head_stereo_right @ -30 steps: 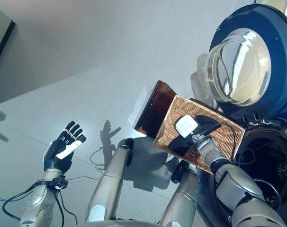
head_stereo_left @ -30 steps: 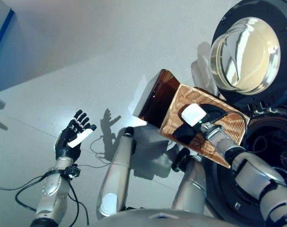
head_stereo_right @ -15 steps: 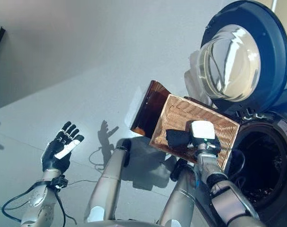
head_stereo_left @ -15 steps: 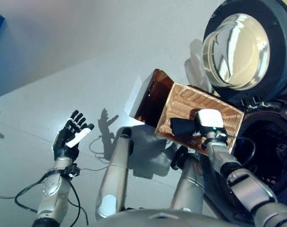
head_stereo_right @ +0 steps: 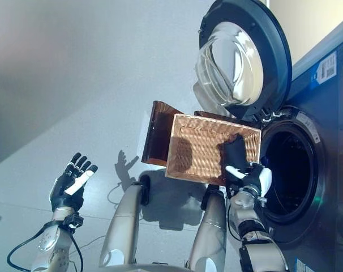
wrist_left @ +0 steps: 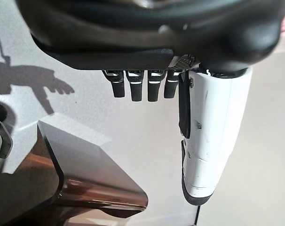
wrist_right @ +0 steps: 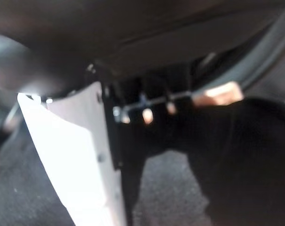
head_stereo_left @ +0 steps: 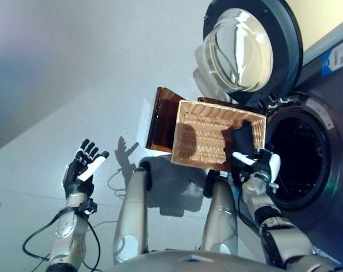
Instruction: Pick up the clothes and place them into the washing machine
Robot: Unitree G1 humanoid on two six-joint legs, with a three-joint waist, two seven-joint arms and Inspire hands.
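The wicker basket [head_stereo_left: 202, 136] rests on the dark brown box [head_stereo_left: 160, 116] beside the washing machine, whose round door [head_stereo_left: 239, 51] stands open above the dark drum opening [head_stereo_left: 299, 158]. My right hand [head_stereo_left: 257, 166] is at the basket's edge nearest the drum. It is shut on a black garment [head_stereo_left: 242, 137], which stands up from the hand over the basket's corner. The black garment also shows in the right wrist view [wrist_right: 246, 160] beside the white-covered thumb [wrist_right: 72, 155]. My left hand [head_stereo_left: 81, 170] is held up far to the left over the floor, open and empty, fingers [wrist_left: 142, 87] straight.
The washing machine's dark grey front [head_stereo_right: 330, 141] fills the right side. The open door [head_stereo_right: 234, 62] overhangs the back of the basket. The brown box shows in the left wrist view [wrist_left: 86, 179]. Pale floor [head_stereo_left: 75, 85] lies to the left.
The camera has swung toward the machine. My right hand has drawn back from the middle of the basket to its drum-side edge, bringing the black garment with it. The left hand holds still.
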